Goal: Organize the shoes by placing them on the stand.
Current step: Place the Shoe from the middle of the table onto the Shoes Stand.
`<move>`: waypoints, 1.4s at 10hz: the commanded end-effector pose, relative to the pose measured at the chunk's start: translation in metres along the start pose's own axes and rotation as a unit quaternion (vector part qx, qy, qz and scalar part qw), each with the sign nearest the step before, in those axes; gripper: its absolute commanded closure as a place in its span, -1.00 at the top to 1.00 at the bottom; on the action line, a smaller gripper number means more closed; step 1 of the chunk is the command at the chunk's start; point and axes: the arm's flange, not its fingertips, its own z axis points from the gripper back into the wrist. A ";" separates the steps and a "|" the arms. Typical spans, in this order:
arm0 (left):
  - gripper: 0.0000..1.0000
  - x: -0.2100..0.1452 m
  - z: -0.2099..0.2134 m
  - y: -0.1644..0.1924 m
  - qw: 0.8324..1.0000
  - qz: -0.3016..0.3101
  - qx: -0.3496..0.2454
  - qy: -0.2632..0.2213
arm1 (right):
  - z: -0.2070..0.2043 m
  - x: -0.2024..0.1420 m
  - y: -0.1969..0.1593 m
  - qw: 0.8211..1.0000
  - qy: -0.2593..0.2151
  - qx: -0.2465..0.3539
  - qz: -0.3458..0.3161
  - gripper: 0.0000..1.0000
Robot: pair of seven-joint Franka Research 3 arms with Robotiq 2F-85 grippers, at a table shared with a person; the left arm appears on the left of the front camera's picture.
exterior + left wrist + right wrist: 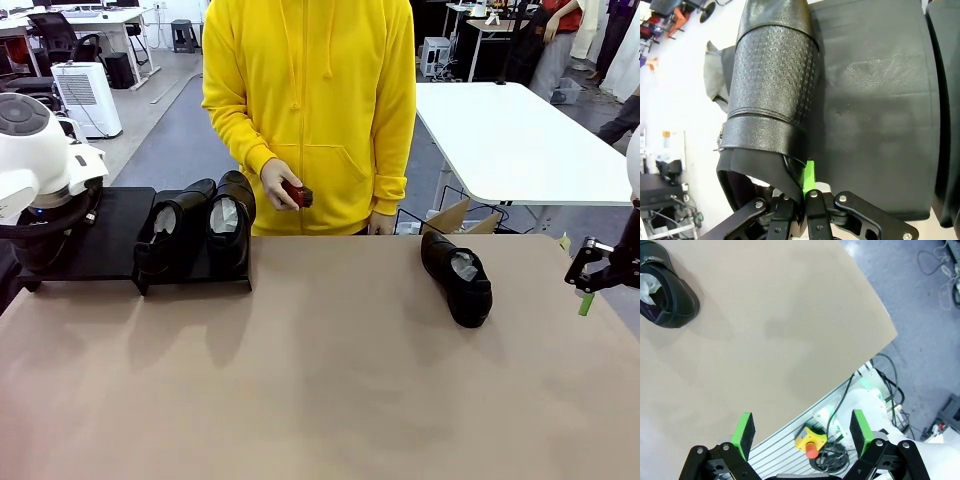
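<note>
**Currently: one shoe clamped over the stand, two set down, one on the table**

Currently, in the left wrist view, a textured black shoe (772, 95) is seen pinched at its heel rim between the left gripper (801, 192) fingers, one green pad (809, 176) lying against the leather. The shoe runs from the bottom centre toward the top of the frame, over the matte-black stand (875, 115), which spreads across the right half. Whether the sole touches the panel cannot be told.

In the front view, the left arm's white body (40, 160) is seen at the left edge, above the stand's left panel (110, 225). Two shoes (205, 225) are set side by side on the right panel, left of centre, white paper showing inside each. A person in a yellow hoodie (310, 100) is placed at top centre, a small red object (297, 193) held in one hand (280, 185).

A fourth shoe (457, 275) is found on the brown table (320, 390), right of centre. At the right edge, the right gripper (588, 285) is seen hanging off the table's side. In the right wrist view its fingers (744, 432) are spread wide with nothing between them, and the lone shoe's heel (665, 295) is caught in the upper left corner.
</note>
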 end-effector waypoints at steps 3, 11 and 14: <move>0.00 0.006 0.002 0.003 0.999 0.036 0.015 0.005 | 0.001 0.002 0.000 1.000 -0.004 0.005 0.002 1.00; 0.00 -0.002 0.070 0.035 0.996 0.075 0.013 -0.040 | 0.001 0.002 0.000 1.000 -0.004 0.005 0.002 1.00; 0.00 0.015 0.047 0.028 0.996 0.080 0.026 -0.033 | 0.001 0.002 0.000 1.000 -0.004 0.005 0.002 1.00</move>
